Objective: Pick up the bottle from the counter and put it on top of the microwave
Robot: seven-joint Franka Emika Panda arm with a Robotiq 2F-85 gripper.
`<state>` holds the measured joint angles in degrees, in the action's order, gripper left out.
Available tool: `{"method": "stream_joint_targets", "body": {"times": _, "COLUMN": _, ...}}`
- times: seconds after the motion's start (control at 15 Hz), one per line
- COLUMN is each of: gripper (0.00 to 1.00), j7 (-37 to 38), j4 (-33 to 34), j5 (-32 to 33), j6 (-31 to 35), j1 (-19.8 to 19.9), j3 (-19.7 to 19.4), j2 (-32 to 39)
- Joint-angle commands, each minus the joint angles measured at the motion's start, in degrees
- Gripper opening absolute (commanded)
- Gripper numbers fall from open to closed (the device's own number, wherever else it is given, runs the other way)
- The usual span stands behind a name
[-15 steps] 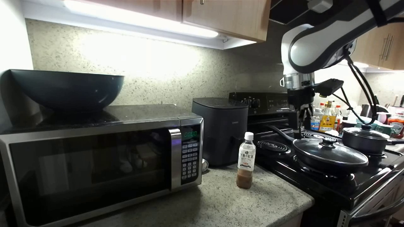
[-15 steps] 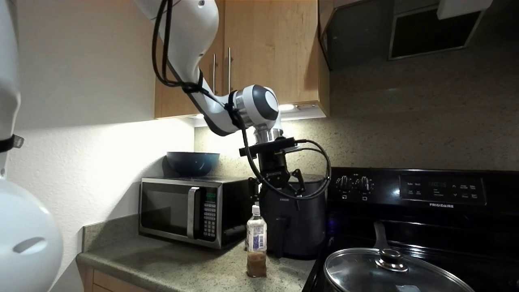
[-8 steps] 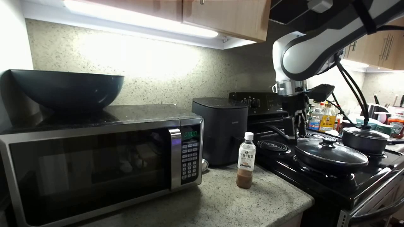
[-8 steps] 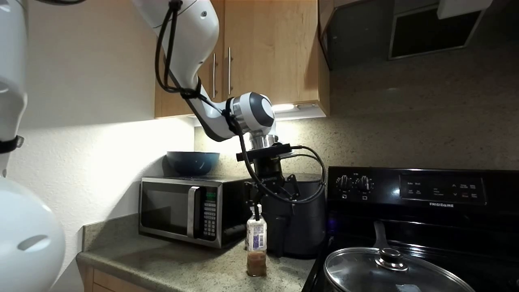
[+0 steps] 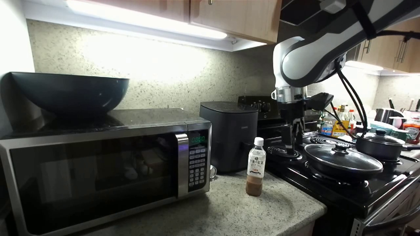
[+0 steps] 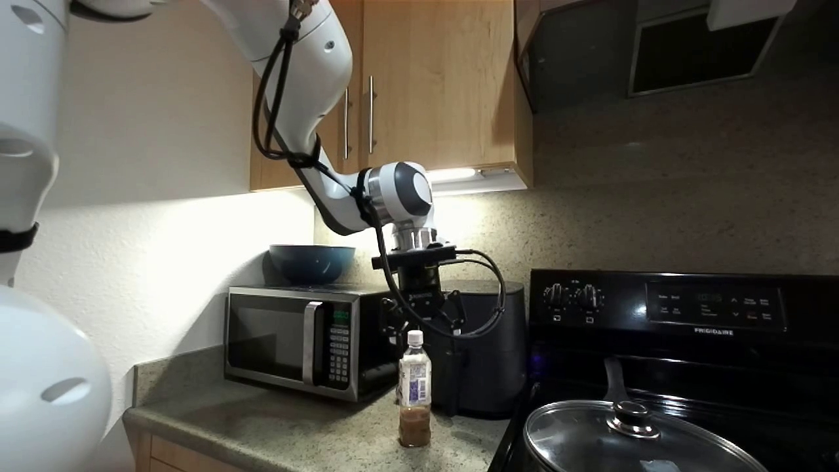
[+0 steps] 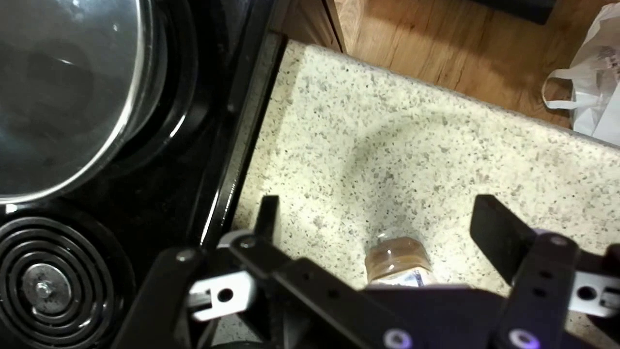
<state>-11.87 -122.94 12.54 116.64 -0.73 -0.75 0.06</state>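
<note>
A slim clear plastic bottle (image 5: 255, 168) is standing upright on the speckled, stone-like desk (image 5: 229, 211), wearing a smooth white cap (image 5: 259, 141) and a pale label (image 5: 256, 164) printed with Japanese characters, brown liquid (image 5: 254, 186) filling its lower part. Nearby, the boxy steel-and-glass microwave (image 5: 98, 180) is showing green digits (image 5: 198, 139) and carrying a rounded dark-blue bowl (image 6: 311, 264). The black fingers (image 7: 499, 237) are hovering near the bottle, parted wide and gripping nothing. A glossy black stove (image 6: 616, 314) is displaying "FRIGIDAIRE" beside the desk; wooden cabinets (image 6: 439, 85) are hanging above a flecked backsplash (image 5: 223, 78).
</note>
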Motion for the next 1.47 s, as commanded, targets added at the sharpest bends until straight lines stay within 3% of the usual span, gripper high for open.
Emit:
{"method": "stream_joint_targets", "body": {"times": 0.0, "gripper": 1.0, "j7": -4.0, "j4": 2.7, "j5": -3.2, "j6": 1.7, "j1": -0.2, "j3": 0.8, "j2": 3.4}}
{"method": "stream_joint_targets", "body": {"times": 0.47, "gripper": 1.0, "j7": -1.5, "j4": 2.9, "j5": -2.2, "j6": 0.9, "j1": -0.2, "j3": 1.2, "j2": 3.9}}
{"method": "stream_joint_targets", "body": {"times": 0.93, "gripper": 1.0, "j7": -8.7, "j4": 6.1, "j5": -7.5, "j6": 1.1, "j1": -0.6, "j3": 3.3, "j2": 7.9}}
{"method": "stream_joint_targets", "body": {"times": 1.33, "gripper": 1.0, "j7": -1.1, "j4": 7.6, "j5": -10.8, "j6": 5.8, "j1": -0.6, "j3": 3.1, "j2": 9.8}}
{"method": "stream_joint_targets", "body": {"times": 1.4, "gripper": 1.0, "j7": -3.4, "j4": 7.7, "j5": -9.9, "j6": 3.7, "j1": -0.7, "j3": 3.3, "j2": 9.7}}
